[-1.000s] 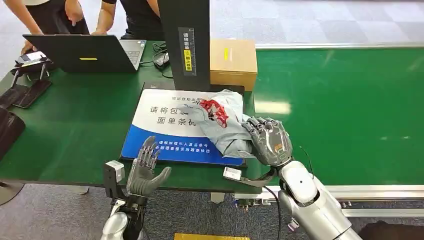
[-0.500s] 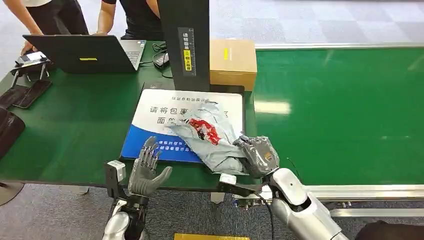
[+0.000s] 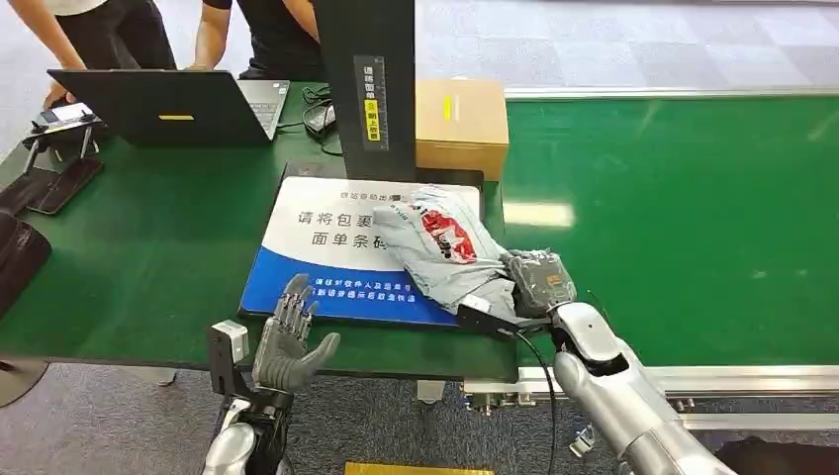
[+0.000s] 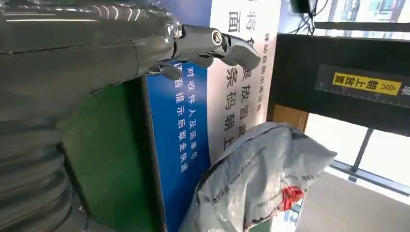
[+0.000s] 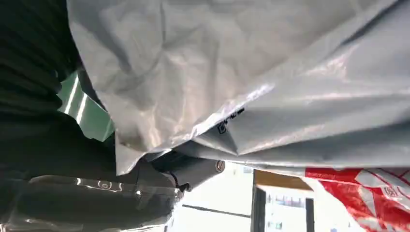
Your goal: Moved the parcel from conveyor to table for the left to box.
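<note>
Parcel (image 3: 442, 247) | grey crumpled poly mailer, red-and-white print | on right part of blue-white scan mat (image 3: 326, 267), table side, near cardboard box (image 3: 461, 124) | shifted farther and right versus half a second ago; transfer judged nearly done | right hand (image 3: 537, 282) grasping parcel's near-right end | left hand (image 3: 290, 341) empty, fingers spread, near mat's near-left edge

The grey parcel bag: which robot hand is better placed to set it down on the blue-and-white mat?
The right robot hand: it grips the grey parcel bag over the mat.
</note>
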{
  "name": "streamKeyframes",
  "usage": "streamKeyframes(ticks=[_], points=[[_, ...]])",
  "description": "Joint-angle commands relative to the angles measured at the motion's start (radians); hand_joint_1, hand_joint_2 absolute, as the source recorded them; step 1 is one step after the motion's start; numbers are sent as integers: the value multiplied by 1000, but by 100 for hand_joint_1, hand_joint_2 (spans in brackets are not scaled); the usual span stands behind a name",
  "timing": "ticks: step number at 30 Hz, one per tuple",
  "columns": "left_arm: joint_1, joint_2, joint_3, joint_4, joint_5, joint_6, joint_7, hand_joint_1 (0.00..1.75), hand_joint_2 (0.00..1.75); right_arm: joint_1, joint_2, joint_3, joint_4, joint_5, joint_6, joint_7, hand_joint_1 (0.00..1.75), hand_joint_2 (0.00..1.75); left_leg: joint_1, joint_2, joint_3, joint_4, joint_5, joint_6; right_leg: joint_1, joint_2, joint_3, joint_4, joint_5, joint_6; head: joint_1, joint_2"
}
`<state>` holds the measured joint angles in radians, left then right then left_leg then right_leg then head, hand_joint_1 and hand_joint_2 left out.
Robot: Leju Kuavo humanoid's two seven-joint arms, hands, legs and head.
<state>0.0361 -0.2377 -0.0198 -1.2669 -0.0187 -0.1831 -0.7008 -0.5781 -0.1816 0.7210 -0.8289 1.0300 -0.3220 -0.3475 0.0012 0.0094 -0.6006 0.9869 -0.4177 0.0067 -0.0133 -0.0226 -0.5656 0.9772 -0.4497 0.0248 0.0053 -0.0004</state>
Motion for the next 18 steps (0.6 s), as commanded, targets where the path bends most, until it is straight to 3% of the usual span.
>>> streamKeyframes(ticks=[1,2,6,7,8,14,18], points=[[-8,6,3,28,-4,-9,4,0,175,-84,15,-24,153,45,-106,-10,40,175,0,0,2,-1,-1,-1,0,2,1,0,-1,-1,0,0],[-10,5,2,32,-5,-10,4,0,175,-90,20,-22,166,46,-105,-25,47,175,0,0,3,-1,-1,-1,0,3,2,0,-1,-2,0,0],[-10,5,2,32,-5,-10,4,0,175,-90,20,-22,166,46,-105,-25,47,175,0,0,2,-1,-1,-1,0,2,2,-1,-1,-1,0,0],[-10,7,2,34,-6,-12,3,0,175,-93,24,-25,175,38,-111,-41,117,175,0,0,4,-1,-1,-1,0,3,3,-1,-1,-2,0,0],[-11,6,2,34,-6,-13,3,0,175,-94,26,-27,182,29,-114,-59,175,175,0,0,2,-1,-1,-1,0,2,1,0,-1,-1,0,0],[-38,18,-12,73,-10,-24,3,0,175,-115,55,22,256,133,-336,-135,175,175,0,1,1,-1,0,-1,0,2,0,0,0,-1,0,0],[-45,20,-18,82,-4,-22,3,0,175,-124,80,26,265,163,-376,-172,175,175,0,1,1,-1,-1,-1,0,3,0,0,0,-1,0,0]])
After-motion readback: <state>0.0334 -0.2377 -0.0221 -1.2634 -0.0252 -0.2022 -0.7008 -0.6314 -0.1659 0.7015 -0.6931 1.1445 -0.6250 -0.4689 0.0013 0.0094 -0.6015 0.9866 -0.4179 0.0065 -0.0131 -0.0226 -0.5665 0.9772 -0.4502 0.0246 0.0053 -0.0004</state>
